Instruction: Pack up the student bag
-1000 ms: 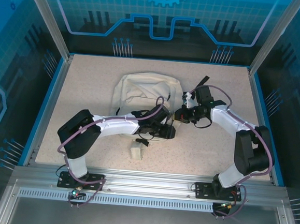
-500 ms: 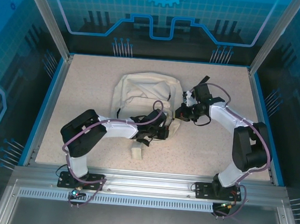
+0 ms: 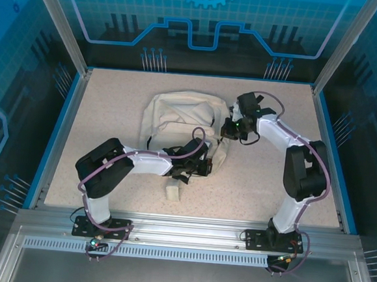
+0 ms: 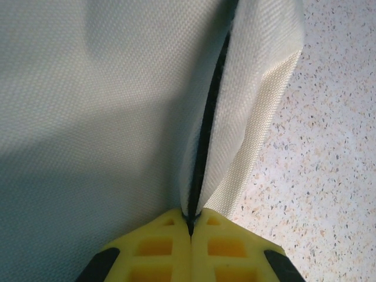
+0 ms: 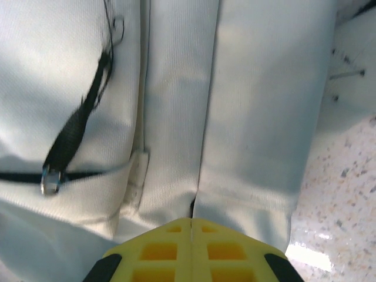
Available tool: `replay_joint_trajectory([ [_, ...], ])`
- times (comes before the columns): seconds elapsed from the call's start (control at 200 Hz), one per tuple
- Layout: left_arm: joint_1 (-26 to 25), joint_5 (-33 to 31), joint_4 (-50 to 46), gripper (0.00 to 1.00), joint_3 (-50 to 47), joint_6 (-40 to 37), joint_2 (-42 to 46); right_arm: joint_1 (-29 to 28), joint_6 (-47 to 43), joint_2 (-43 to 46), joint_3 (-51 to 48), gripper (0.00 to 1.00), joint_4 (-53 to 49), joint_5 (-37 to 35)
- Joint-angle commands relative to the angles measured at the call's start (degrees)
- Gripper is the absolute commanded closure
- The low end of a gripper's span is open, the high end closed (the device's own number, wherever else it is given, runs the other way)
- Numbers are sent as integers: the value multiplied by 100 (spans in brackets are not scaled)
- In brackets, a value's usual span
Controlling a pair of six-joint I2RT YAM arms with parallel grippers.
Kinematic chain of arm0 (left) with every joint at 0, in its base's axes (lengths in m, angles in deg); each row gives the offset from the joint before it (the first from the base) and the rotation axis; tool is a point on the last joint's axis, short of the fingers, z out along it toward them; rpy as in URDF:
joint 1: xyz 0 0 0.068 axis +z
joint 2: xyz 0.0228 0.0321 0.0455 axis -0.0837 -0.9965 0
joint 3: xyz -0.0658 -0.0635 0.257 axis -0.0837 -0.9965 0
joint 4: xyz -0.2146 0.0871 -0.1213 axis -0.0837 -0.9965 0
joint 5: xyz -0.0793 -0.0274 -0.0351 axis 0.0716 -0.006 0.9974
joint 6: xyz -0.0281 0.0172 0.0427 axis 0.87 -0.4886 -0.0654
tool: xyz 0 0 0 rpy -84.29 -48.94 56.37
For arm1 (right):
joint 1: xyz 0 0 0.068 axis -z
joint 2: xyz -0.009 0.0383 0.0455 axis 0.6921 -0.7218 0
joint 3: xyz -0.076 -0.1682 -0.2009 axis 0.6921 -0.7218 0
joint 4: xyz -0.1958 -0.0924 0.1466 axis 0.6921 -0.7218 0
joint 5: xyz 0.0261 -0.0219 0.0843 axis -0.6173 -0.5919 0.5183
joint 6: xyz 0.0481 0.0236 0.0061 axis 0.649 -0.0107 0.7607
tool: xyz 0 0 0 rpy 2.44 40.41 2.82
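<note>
The student bag [image 3: 177, 114], cream fabric with black trim, lies flat at the middle of the table. My left gripper [image 3: 207, 166] is at its near right corner. In the left wrist view the yellow fingertips [image 4: 170, 230] are shut on the bag's black zip trim [image 4: 207, 135] where two cream layers meet. My right gripper [image 3: 226, 129] sits at the bag's right side. Its yellow fingers [image 5: 158, 244] are pressed together at the bag's zip [image 5: 258, 117]. A black strap [image 5: 76, 132] with a metal ring [image 5: 51, 183] lies to the left of it.
A small cream block [image 3: 171, 190] lies on the speckled table [image 3: 113, 102] just in front of the left arm. Blue walls and metal posts ring the table. Bare tabletop shows to the right of the bag [image 4: 335, 153].
My left gripper has shut on the bag's zip edge. My right arm has swung toward the far side along the bag's right side, its fingers still shut.
</note>
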Motion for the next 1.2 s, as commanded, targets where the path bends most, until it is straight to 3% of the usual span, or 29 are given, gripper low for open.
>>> replay_joint_trajectory([
  [0.0,-33,258,-870,100,-165,-265,117,86,-155,-257,617,100,475,-526],
  [0.09,-28,319,-1037,100,33,-339,215,87,-160,-346,758,100,356,-302],
  [0.12,-23,323,-1136,100,143,-352,260,79,-160,-321,740,94,351,-189],
  [0.18,2,276,-1399,75,412,-361,372,67,-156,-126,620,79,398,-135],
  [0.265,111,205,-1745,52,776,-397,591,53,-182,309,420,50,410,-381],
  [0.4,461,-129,-2306,28,1153,-489,1013,130,-300,1052,141,18,353,-1168],
  [0.51,862,-599,-2737,14,1249,-668,1503,344,-469,1530,-181,1,434,-1700],
  [0.58,1177,-943,-2940,2,1202,-759,1832,495,-587,1815,-448,0,563,-2015],
  [0.805,2448,-2434,-2965,1,541,-1031,2821,840,-991,2641,-1547,0,1397,-3486],
  [1.025,3679,-2799,-1233,1,-803,-1364,3726,1195,-1179,2914,-2454,0,2071,-4291],
  [1.196,4085,-3708,-67,1,-1595,-2032,3972,1318,-1317,2940,-3430,0,3124,-4777],
])
